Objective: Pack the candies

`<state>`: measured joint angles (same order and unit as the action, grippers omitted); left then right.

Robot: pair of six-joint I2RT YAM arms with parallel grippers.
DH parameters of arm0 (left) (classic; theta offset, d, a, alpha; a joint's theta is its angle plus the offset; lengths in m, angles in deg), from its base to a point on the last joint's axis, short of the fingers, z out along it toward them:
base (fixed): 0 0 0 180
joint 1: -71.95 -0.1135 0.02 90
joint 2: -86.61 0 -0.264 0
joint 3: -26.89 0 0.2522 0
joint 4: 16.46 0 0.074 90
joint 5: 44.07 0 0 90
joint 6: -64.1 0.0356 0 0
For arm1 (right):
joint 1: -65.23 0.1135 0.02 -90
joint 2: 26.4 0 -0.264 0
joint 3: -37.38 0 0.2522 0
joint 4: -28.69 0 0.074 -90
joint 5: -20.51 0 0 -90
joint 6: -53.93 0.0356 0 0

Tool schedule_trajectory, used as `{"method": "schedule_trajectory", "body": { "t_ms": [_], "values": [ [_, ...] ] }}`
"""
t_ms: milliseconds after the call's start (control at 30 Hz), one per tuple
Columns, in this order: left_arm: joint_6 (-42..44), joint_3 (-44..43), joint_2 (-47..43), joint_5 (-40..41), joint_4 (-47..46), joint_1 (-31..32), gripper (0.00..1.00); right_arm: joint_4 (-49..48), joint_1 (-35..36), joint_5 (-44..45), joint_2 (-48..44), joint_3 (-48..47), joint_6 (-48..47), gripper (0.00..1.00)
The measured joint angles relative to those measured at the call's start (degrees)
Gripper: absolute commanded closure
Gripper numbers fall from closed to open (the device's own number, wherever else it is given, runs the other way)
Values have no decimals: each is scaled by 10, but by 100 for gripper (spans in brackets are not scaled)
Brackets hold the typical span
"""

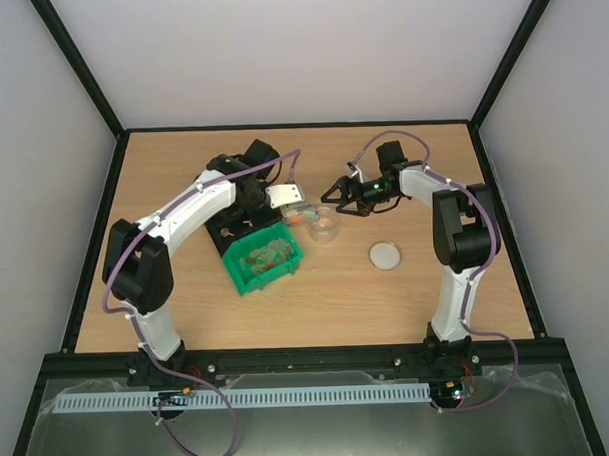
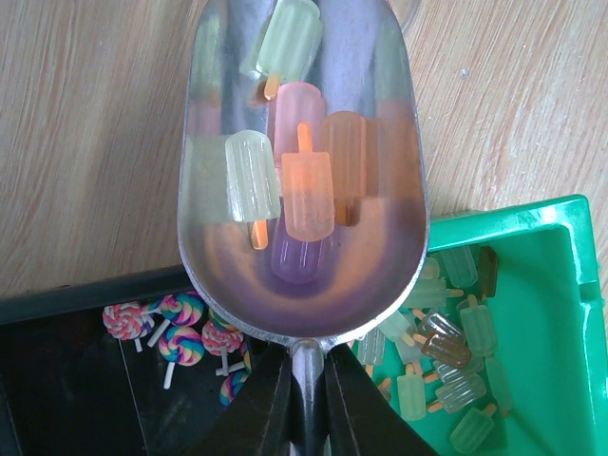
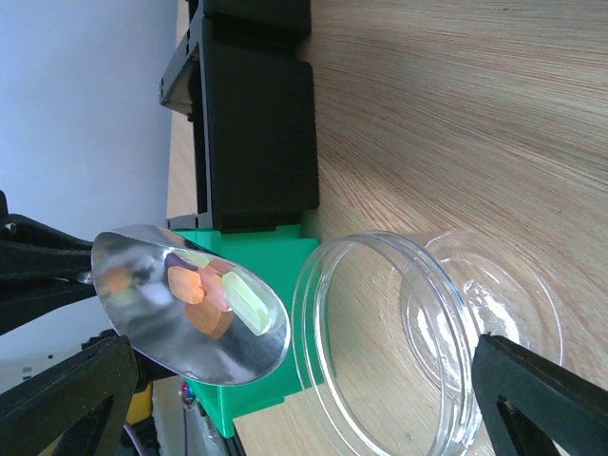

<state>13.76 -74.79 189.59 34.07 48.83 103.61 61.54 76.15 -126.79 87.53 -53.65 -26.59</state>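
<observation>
A metal scoop (image 2: 302,285) carries several popsicle-shaped candies (image 2: 306,180) in yellow, orange, pink and purple. My left gripper (image 2: 306,385) is shut on the scoop's handle. The scoop (image 3: 180,318) hovers over the green bin's corner, right next to the rim of the small clear plastic cup (image 3: 380,332). In the top view the scoop (image 1: 286,198) sits just left of the cup (image 1: 324,225). My right gripper (image 3: 304,380) is open, its fingers (image 3: 541,399) spread wide near the cup. More pale candies (image 2: 446,380) lie in the green bin (image 2: 560,285).
A black bin (image 2: 66,380) holding swirled lollipops (image 2: 180,337) sits behind the green bin (image 1: 264,257). The round white lid (image 1: 386,255) lies on the table to the right of the cup. The wooden table is walled in on three sides.
</observation>
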Motion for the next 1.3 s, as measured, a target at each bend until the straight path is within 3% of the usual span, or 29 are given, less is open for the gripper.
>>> {"method": "schedule_trajectory", "body": {
  "t_ms": [1300],
  "values": [
    [-2,-107,67,128,88,51,98,0,0,23,0,1,-2,1]
  ]
}}
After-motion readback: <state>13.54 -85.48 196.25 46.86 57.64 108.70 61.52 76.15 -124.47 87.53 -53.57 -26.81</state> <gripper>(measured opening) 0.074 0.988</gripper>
